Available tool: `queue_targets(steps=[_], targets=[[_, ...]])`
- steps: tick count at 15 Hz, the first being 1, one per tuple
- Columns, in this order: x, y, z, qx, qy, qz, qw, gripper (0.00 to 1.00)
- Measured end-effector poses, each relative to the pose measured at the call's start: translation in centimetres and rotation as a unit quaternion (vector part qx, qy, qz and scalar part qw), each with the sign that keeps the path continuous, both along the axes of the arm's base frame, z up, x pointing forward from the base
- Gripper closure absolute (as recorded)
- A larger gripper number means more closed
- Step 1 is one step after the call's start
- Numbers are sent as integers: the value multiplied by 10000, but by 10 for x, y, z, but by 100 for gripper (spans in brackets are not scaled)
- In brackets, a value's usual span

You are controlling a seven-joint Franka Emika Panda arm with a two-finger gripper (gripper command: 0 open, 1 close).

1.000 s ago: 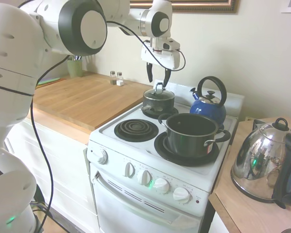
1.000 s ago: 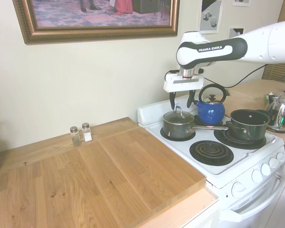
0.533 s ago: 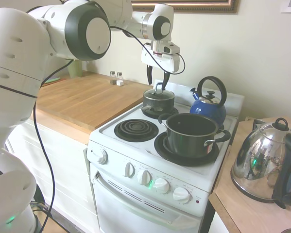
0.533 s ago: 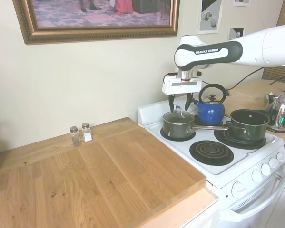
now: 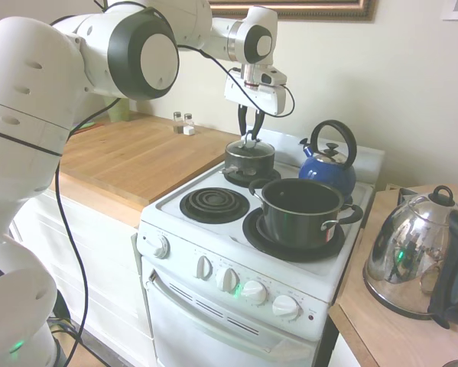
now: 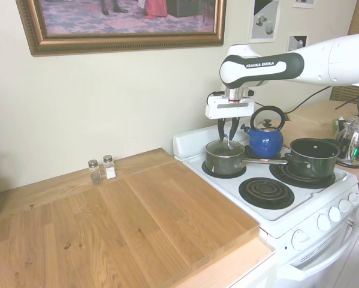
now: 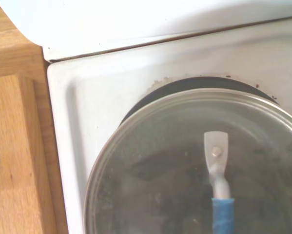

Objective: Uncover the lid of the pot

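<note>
The small dark pot [image 5: 249, 163] stands on the stove's back left burner with its glass lid [image 5: 249, 147] seated on it. My gripper [image 5: 248, 134] hangs straight down over the lid, its fingers drawn together around the looped metal handle. From the other side, the gripper [image 6: 227, 135] pinches the loop above the lid [image 6: 225, 147] and pot [image 6: 223, 161]. The wrist view looks down on the lid [image 7: 165, 180]; its handle [image 7: 216, 156], partly wrapped in blue tape, runs to the picture's bottom edge.
A larger black pot [image 5: 301, 210] sits on the front right burner, a short handle on each side. A blue kettle [image 5: 328, 170] stands at the back right. A bare coil burner [image 5: 213, 205], a chrome kettle [image 5: 408, 260], two shakers [image 5: 183, 122] and a wooden counter [image 5: 137, 157] surround them.
The gripper came down onto the lid's handle and its fingers, wide apart a second ago, have closed in around the loop. The lid still rests on the pot.
</note>
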State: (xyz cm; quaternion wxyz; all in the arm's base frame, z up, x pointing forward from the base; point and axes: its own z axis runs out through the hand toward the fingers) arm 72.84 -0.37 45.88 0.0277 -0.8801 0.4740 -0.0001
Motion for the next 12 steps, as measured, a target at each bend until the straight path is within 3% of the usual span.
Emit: queue_targets(steps=[8, 12], targets=[[5, -5, -7, 156, 231, 168, 9995, 100], [7, -3, -4, 107, 147, 191, 9997, 100]])
